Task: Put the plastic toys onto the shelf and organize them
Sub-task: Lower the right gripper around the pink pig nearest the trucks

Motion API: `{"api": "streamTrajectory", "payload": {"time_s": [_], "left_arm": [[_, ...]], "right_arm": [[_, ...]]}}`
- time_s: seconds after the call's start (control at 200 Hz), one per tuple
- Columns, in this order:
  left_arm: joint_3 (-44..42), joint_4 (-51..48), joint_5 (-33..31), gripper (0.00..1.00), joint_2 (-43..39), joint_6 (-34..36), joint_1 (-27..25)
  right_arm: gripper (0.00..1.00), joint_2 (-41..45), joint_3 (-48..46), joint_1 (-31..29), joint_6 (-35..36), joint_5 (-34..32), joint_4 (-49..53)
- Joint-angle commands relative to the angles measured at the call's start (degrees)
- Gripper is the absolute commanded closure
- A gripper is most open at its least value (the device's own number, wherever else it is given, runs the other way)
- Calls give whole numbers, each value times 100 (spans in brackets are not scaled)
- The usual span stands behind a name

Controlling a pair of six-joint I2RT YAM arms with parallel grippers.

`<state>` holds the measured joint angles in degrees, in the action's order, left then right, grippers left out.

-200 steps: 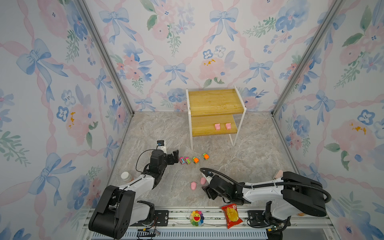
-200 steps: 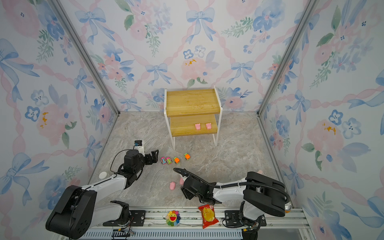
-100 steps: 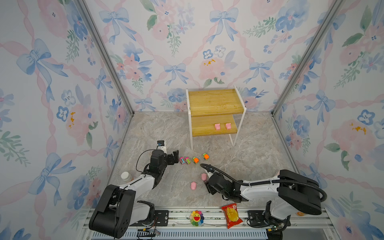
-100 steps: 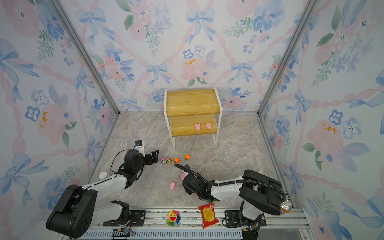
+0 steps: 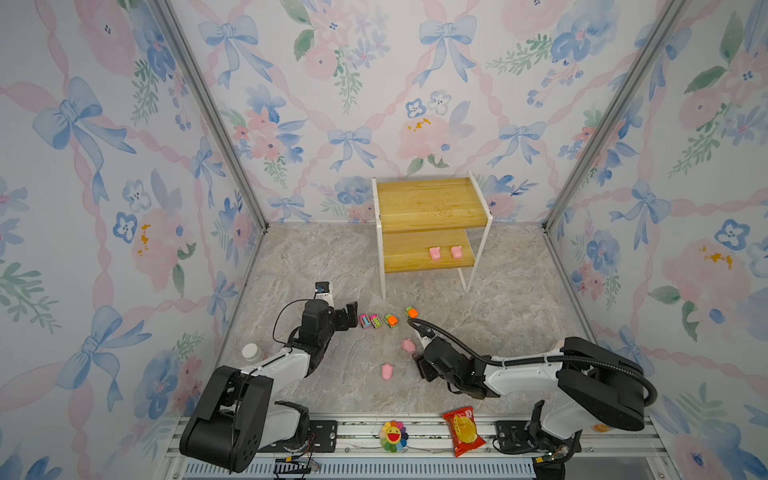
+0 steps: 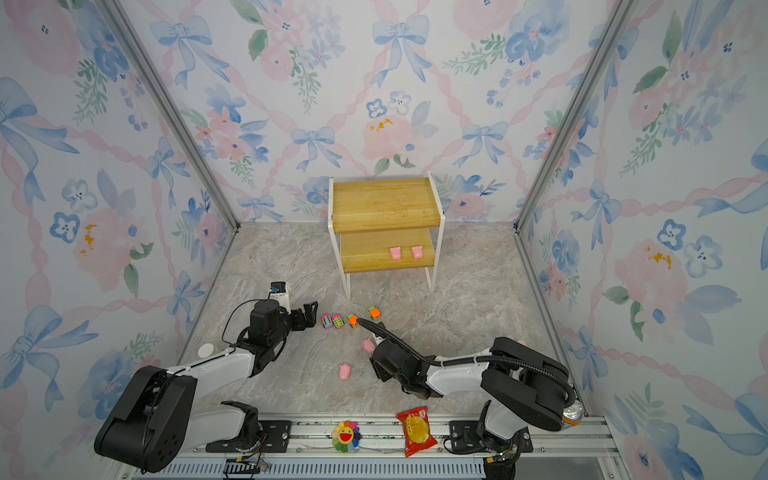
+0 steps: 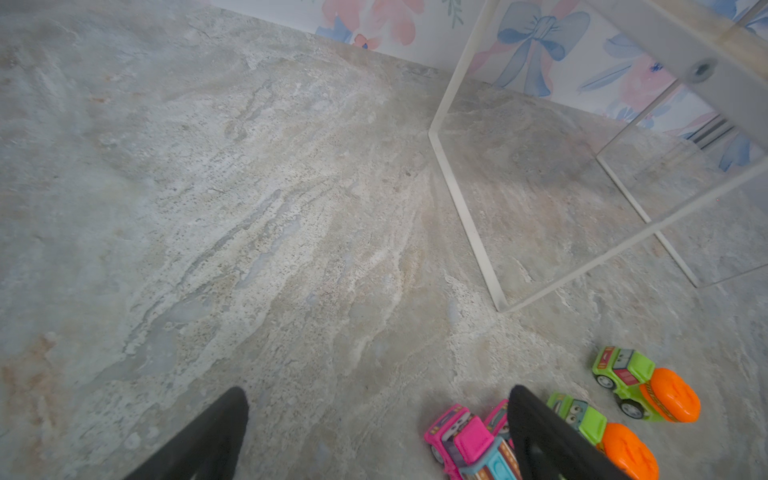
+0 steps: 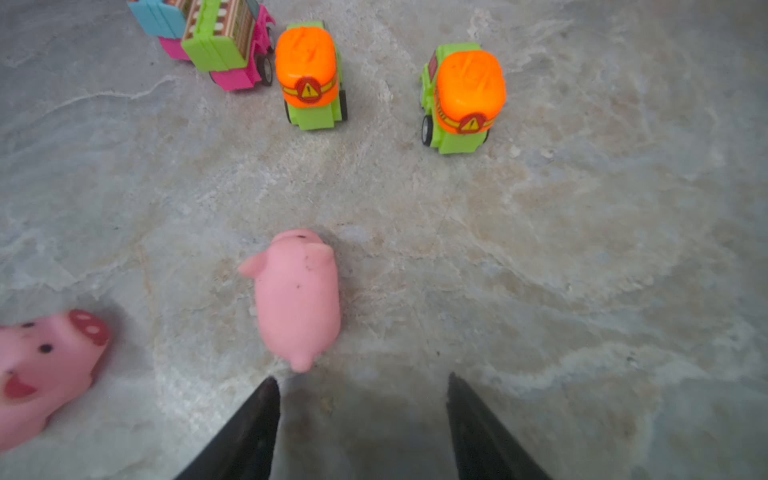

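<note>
Since you need counts first: four pink pigs, two on the shelf (image 5: 428,203), on its lower board (image 5: 434,253) (image 5: 456,252), and two loose on the table (image 5: 519,316). Four cars sit in a rough row on the table: two pink cars (image 5: 365,321) (image 5: 376,321), two green cars (image 5: 390,320) (image 5: 410,311) with orange tops. One shelf, one rainbow flower (image 5: 393,435), one red packet (image 5: 463,430).

The table is grey marbled stone. The walls (image 5: 124,166) are floral paper with blue bows. The shelf stands at the back wall.

Your right pincer (image 8: 361,380) is low, jaws apart, empty. The nearer pig (image 8: 297,299) lies just ahead of its tips, tail toward them, not between them. The other loose pig (image 8: 45,370) is off to the side. Your left pincer (image 7: 376,395) also has its jaws apart and holds nothing. The pink cars are just beside one finger (image 7: 540,432); you can't tell if they touch.
</note>
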<state>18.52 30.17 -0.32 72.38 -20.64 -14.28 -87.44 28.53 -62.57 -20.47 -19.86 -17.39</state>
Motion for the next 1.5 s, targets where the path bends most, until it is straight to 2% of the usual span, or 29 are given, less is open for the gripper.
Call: {"api": "streamTrajectory", "payload": {"time_s": [0.0,0.275,0.485,1.035,1.495], "left_arm": [[49,42,40,2,9,-8,-39],[59,41,41,2,20,-1,-39],[7,41,-4,2,-74,8,-45],[8,6,-63,2,-87,8,-46],[18,-3,-66,2,-62,-20,-48]], "right_arm": [[33,247,-158,78,260,430,-298],[36,-70,-63,407,564,1090,-640],[37,-459,169,488,685,1290,-796],[40,-838,-13,728,693,1573,-1365],[55,-766,-300,711,597,1634,-1496]]}}
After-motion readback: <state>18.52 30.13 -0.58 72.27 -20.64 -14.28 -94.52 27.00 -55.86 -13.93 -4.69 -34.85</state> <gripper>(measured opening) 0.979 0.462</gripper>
